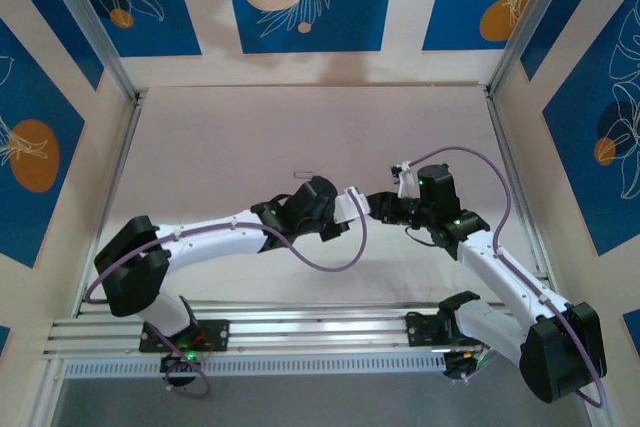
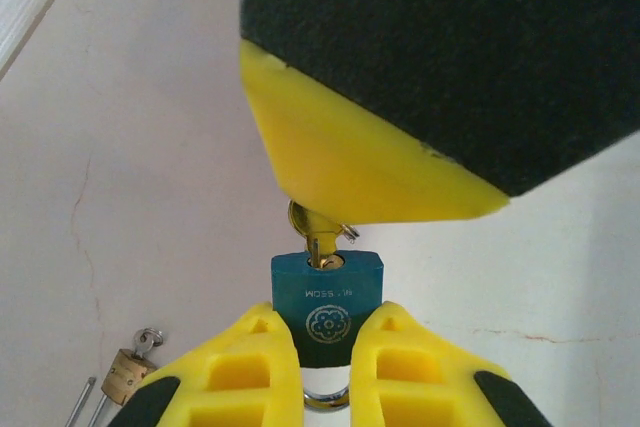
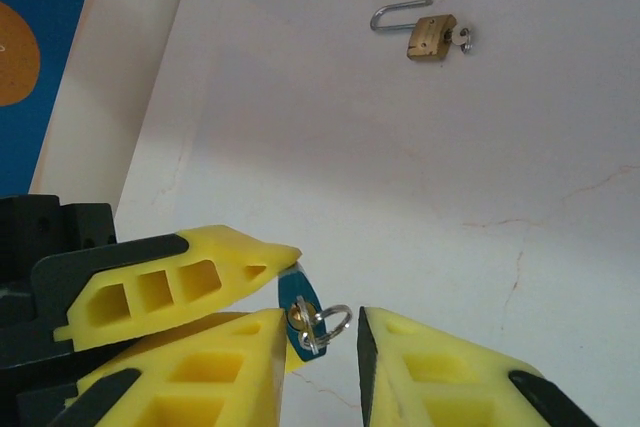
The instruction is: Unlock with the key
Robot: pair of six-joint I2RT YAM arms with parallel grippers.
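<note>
Centrally, between the two arms, the left gripper (image 2: pixel 328 319) is clamped across the narrow side edges of the blue padlock (image 2: pixel 327 292). The keyway end points away from its palm, and the shackle (image 2: pixel 325 399) is tucked back between its fingers. The lock appears to be held clear of the surface (image 3: pixel 450 197). The key (image 2: pixel 316 235) sits in the keyway, its bow and key ring (image 3: pixel 325 325) projecting just beyond the left gripper's fingertips. The right gripper (image 3: pixel 321 315) meets it head-on. Its jaws stand apart, one on each side of the bow, with the ring in the gap and no pinch evident. A long-shackled brass padlock (image 3: pixel 430 37) lies on the surface well ahead of the right gripper, apart from the work.

Handling, as judged: the padlock body is small, rigid and dense for its size, with smooth painted faces. A clamp across the narrow side edges best resists the coming twist. The key is thin, stiff and light, and its bow is the only useful hold, taken flat side to pad so that torque carries through. The loose ring gives no purchase and may slip between pad and bow. Any sideways load risks bending the blade or levering the lock out of the left gripper.
</note>
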